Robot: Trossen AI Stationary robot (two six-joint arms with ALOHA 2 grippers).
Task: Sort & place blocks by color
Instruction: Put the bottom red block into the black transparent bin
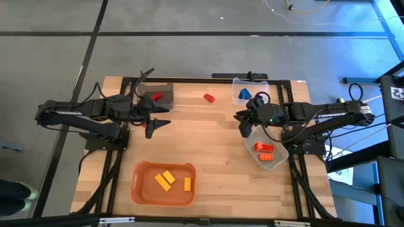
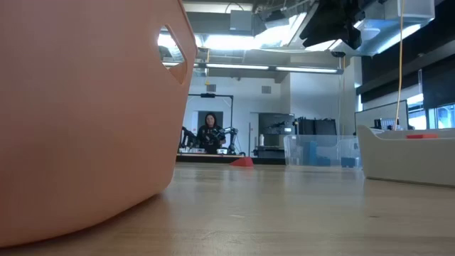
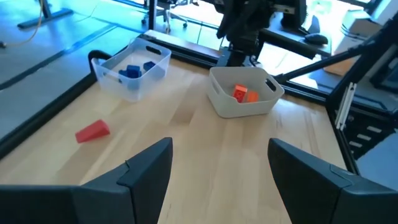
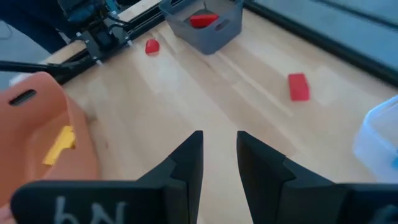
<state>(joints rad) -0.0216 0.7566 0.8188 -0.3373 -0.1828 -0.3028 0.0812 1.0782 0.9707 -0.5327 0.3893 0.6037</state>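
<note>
One red block [image 1: 209,98] lies on the bare table at the far middle, and another red block [image 1: 156,96] rests in the dark bin [image 1: 165,88]. Blue blocks [image 3: 132,70] sit in the clear bin [image 1: 235,85]. Orange blocks [image 1: 265,151] sit in the white bin [image 1: 281,157], and yellow blocks [image 1: 165,180] in the orange bin [image 1: 142,189]. A small red piece [image 4: 151,46] lies beside the left arm. My left gripper [image 1: 163,123] hangs open and empty over the table's left side. My right gripper [image 1: 243,126] is raised at the right, its fingers a narrow gap apart around nothing.
The four bins stand around the table's edges, and bare wood lies between them in the middle. In the low view the orange bin's wall [image 2: 85,114] fills the left. A person [image 2: 211,131] stands far off in the room behind the table.
</note>
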